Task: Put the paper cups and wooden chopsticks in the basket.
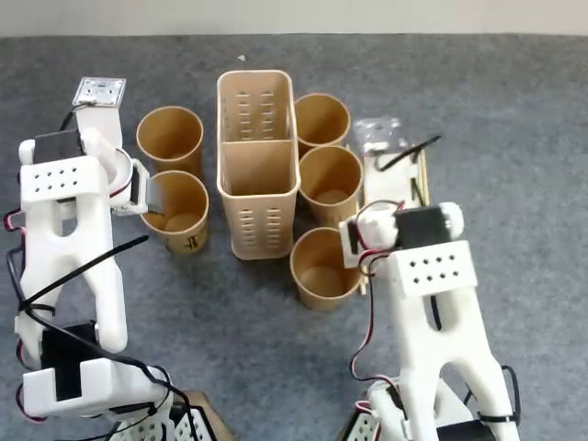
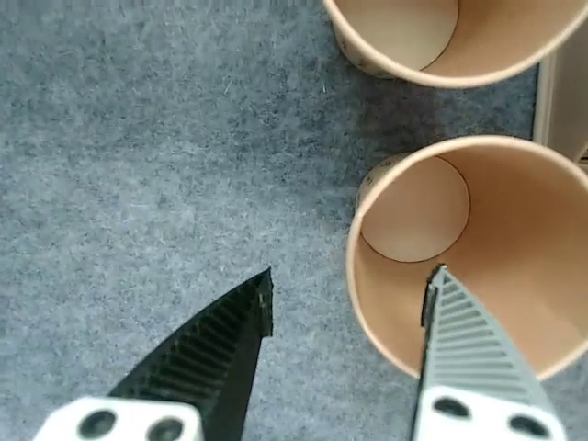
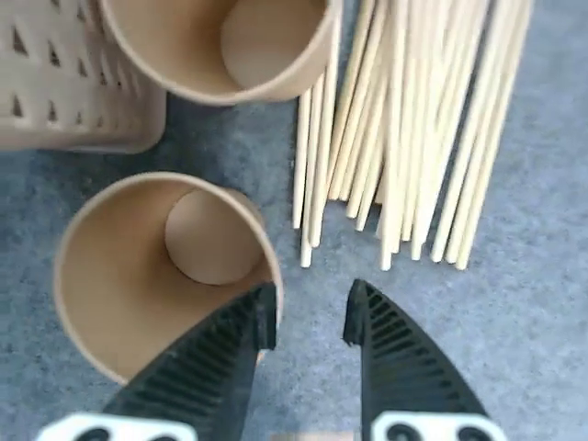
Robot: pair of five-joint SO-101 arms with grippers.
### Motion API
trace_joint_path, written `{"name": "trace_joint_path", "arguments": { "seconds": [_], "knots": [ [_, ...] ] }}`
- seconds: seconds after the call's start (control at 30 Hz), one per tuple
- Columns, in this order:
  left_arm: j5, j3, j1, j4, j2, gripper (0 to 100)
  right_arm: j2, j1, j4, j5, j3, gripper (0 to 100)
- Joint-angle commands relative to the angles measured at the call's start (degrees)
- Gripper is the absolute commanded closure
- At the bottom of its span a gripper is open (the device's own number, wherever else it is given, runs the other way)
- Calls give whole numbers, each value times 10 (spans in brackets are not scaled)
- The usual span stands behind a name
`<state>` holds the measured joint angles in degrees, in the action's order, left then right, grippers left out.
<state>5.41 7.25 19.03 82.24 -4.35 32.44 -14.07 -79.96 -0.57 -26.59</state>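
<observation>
Straddling upright cup (image 2: 514, 239) rim, left claw (image 2: 350, 274) apart, right claw (image 3: 312, 289) apart, chopsticks (image 3: 413, 138) flat, parallel to basket (image 1: 259, 230)

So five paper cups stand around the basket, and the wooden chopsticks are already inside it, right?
No: the high view shows the basket empty; the wooden chopsticks lie on the grey mat beyond the right-hand cups. The rest holds.

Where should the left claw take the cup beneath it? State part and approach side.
Pinch the rim wall of the paper cup, coming straight down. It stands upright, mouth open, and the open left claw straddles that wall, one finger over the inside, one outside.
</observation>
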Motion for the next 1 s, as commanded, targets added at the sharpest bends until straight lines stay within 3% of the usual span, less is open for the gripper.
{"name": "trace_joint_path", "arguments": {
  "seconds": [0.0, 0.23, 0.53, 0.67, 0.8, 0.97],
  "knots": [
    [-1, 6, 3, -14, -4, 720, 4, -30, 40, -2, -40, 860],
    [-1, 13, 3, -26, -3, 720, 3, -34, 101, -2, -105, 860],
    [-1, 97, -19, -107, -3, 723, 2, -34, 203, -2, -201, 864],
    [-2, 119, -36, -130, -3, 800, 2, -34, 217, -2, -232, 875],
    [-2, 129, -38, -145, -3, 890, 2, -34, 218, -2, -240, 993],
    [-2, 123, -38, -141, -5, 997, 5, -34, 214, -2, -240, 994]
  ]
}}
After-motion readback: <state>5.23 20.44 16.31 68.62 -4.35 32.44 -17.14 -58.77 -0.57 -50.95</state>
